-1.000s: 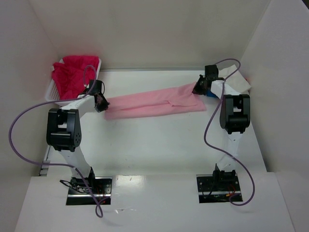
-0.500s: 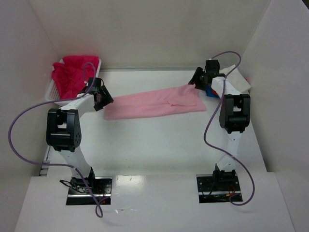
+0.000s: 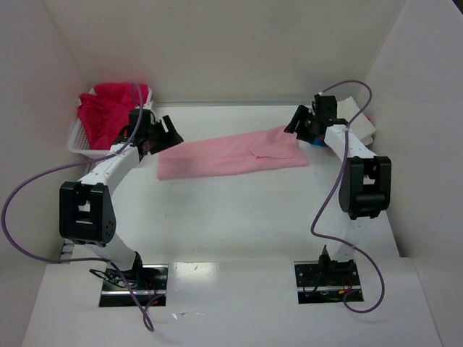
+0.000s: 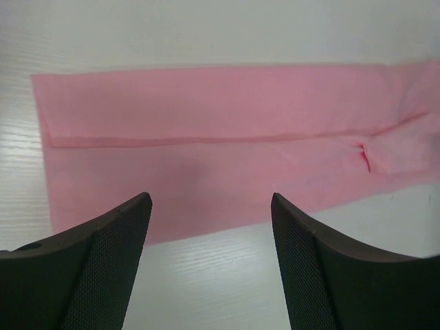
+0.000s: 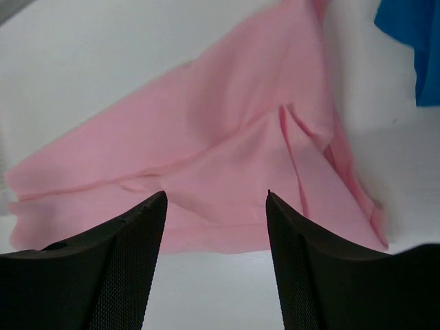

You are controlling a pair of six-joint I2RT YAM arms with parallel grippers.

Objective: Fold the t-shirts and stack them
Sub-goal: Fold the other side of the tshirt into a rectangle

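Across the table (image 3: 231, 217) the pink t-shirt (image 3: 231, 153) lies flat as a long folded strip, left fingers (image 4: 96, 275) and right fingers (image 5: 103, 275) spread wide and empty near its ends, so I'd pinch all layers squarely at matching corners before folding.
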